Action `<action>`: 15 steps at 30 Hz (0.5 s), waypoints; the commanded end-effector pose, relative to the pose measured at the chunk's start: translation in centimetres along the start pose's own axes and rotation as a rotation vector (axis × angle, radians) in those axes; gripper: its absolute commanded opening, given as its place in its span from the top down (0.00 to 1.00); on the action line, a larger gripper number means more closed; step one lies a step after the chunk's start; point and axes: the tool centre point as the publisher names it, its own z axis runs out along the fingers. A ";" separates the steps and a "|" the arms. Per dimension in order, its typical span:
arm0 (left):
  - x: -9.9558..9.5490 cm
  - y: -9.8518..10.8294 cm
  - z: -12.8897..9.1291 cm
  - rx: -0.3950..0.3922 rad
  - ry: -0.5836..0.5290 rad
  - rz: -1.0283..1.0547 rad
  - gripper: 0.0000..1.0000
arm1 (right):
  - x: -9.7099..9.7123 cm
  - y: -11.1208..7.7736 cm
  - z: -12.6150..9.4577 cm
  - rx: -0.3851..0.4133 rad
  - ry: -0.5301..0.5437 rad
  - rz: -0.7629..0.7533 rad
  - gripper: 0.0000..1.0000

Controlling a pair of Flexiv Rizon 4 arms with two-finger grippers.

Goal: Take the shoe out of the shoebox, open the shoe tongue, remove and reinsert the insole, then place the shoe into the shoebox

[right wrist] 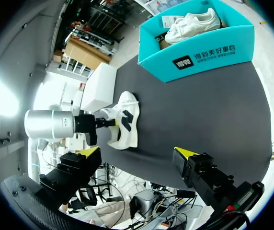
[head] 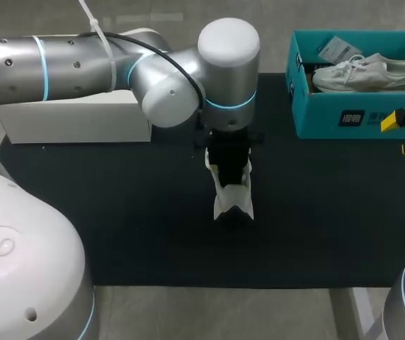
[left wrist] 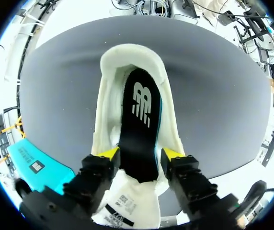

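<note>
Fingers (left wrist: pixel 109 153) of my left gripper (left wrist: pixel 141 154) stand moderately apart, lowered into the mouth of the white shoe (left wrist: pixel 132 55), one yellow tip at each side of the opening. The black insole (left wrist: pixel 139 129) lies flat inside the shoe and runs between the two tips; the hold is not closed on it. The tongue (left wrist: pixel 127 203) is folded forward under the gripper, its labelled underside showing. The shoe stands on its sole near the middle of the black mat (head: pixel 117 212), outside the box, its side with a dark mark visible in the right wrist view. My left arm (head: pixel 82 64) comes in from the left, reaches past the middle and points the gripper straight down onto the shoe. Fingers of my right gripper (right wrist: pixel 137 153) are spread wide with nothing between them; it hangs above the mat at the right side, well apart from the shoe, and in the head view its yellow tips show just in front of the shoebox (head: pixel 330 117). The teal shoebox sits open at the far right of the mat and holds a second white shoe (head: pixel 365 73), lying on its side, with a paper card (head: pixel 338 48) behind it. A white box (head: pixel 75 120) rests at the far left edge of the mat, under my left arm.
</note>
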 end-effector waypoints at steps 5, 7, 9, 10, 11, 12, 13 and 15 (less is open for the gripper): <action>-0.8 -0.1 0.1 0.004 0.001 0.020 0.00 | 0.0 -0.1 0.0 0.000 -0.002 0.001 0.00; -0.8 -0.2 0.0 0.009 0.000 0.024 0.00 | 0.0 -0.1 0.0 0.000 -0.002 0.001 0.00; -0.7 -0.2 0.0 0.022 -0.006 0.022 0.00 | 0.0 -0.1 0.0 0.000 -0.002 0.001 0.00; -0.6 -0.2 -0.1 0.024 -0.008 0.020 0.00 | 0.0 -0.1 0.0 0.000 -0.002 0.001 0.00; -0.5 -0.2 -0.2 0.025 -0.010 0.018 0.00 | 0.0 -0.1 0.0 0.000 -0.002 0.001 0.00; -0.4 -0.2 -0.3 0.025 -0.011 0.017 0.00 | 0.0 -0.1 0.0 0.000 -0.002 0.001 0.00; -0.3 -0.2 -0.4 0.025 -0.012 0.015 0.00 | 0.0 -0.1 0.0 0.000 -0.002 0.001 0.00; -0.2 -0.2 -0.7 0.023 -0.015 0.012 0.00 | 0.0 -0.1 0.0 0.000 -0.002 0.001 0.00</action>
